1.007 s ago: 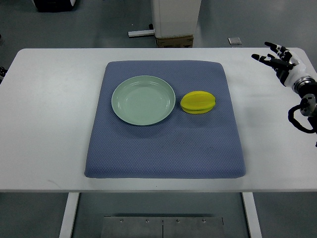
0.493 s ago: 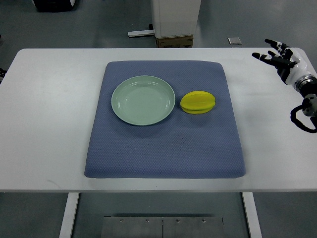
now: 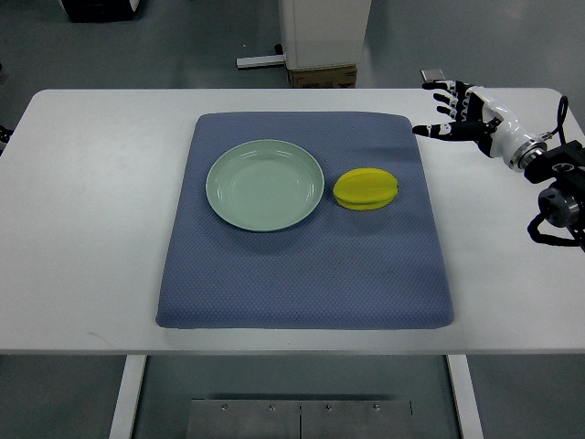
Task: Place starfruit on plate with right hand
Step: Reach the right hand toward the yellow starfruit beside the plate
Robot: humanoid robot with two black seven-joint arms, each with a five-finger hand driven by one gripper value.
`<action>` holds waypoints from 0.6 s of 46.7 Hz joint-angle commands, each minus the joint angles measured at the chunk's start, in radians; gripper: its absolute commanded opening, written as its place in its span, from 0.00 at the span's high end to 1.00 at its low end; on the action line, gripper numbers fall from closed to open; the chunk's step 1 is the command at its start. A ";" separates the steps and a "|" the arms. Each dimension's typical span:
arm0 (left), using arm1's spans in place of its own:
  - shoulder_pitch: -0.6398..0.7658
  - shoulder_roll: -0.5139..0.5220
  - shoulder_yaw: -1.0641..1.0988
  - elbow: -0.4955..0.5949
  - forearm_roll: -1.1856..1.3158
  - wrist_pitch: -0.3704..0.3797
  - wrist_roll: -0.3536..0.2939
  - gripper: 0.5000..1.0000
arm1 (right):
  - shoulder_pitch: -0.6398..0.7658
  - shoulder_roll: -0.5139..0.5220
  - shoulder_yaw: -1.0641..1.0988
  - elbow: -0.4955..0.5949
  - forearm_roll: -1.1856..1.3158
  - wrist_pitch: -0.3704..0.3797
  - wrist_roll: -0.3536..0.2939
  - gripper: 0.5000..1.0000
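Observation:
A yellow starfruit [image 3: 366, 188] lies on the blue mat [image 3: 306, 265], just right of a pale green plate [image 3: 264, 185]. The plate holds nothing. My right hand [image 3: 454, 112] is open with fingers spread, above the table's far right part, just past the mat's far right corner. It is up and to the right of the starfruit, well apart from it. The left arm does not show.
The mat lies on a white table [image 3: 82, 210]. A white pedestal with a cardboard box [image 3: 322, 41] stands on the floor behind the table. The right arm's black cables [image 3: 554, 218] hang near the table's right edge.
My right hand has moved left from the table's far right edge toward the mat's far right corner. The starfruit and plate have not moved.

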State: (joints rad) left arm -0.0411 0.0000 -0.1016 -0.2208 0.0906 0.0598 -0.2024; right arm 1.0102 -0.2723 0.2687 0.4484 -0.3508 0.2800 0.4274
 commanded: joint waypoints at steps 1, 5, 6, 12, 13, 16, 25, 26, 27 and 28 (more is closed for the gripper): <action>0.001 0.000 0.000 0.000 0.000 0.000 0.000 0.00 | 0.001 0.004 0.000 0.035 -0.042 0.002 0.007 0.00; 0.000 0.000 0.000 0.000 0.000 0.000 0.000 0.00 | 0.001 0.018 0.000 0.061 -0.094 0.002 0.014 0.00; 0.000 0.000 0.000 0.000 0.000 0.000 0.000 0.00 | 0.001 0.022 0.000 0.064 -0.106 0.002 0.017 0.00; 0.000 0.000 0.000 0.000 0.000 0.000 0.000 0.00 | -0.001 0.044 0.000 0.065 -0.148 0.004 0.021 0.00; 0.000 0.000 0.000 0.000 0.000 0.000 0.000 0.00 | -0.001 0.048 -0.002 0.065 -0.152 0.004 0.021 0.00; 0.000 0.000 0.000 0.000 0.000 0.000 0.000 0.00 | 0.001 0.058 -0.012 0.065 -0.162 0.005 0.021 0.00; 0.000 0.000 0.000 0.000 0.000 0.000 0.000 0.00 | 0.019 0.065 -0.129 0.065 -0.163 0.010 0.079 0.00; 0.000 0.000 0.000 0.000 0.000 0.000 0.000 0.00 | 0.022 0.068 -0.144 0.065 -0.163 0.011 0.086 0.00; 0.000 0.000 0.000 0.000 0.000 0.000 0.000 0.00 | 0.022 0.071 -0.160 0.065 -0.163 0.011 0.094 0.00; 0.000 0.000 0.000 0.000 0.000 0.000 0.000 0.00 | 0.024 0.073 -0.173 0.065 -0.163 0.010 0.102 0.00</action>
State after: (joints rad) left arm -0.0411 0.0000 -0.1012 -0.2210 0.0905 0.0598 -0.2025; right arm 1.0299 -0.2054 0.1334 0.5140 -0.5139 0.2899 0.5096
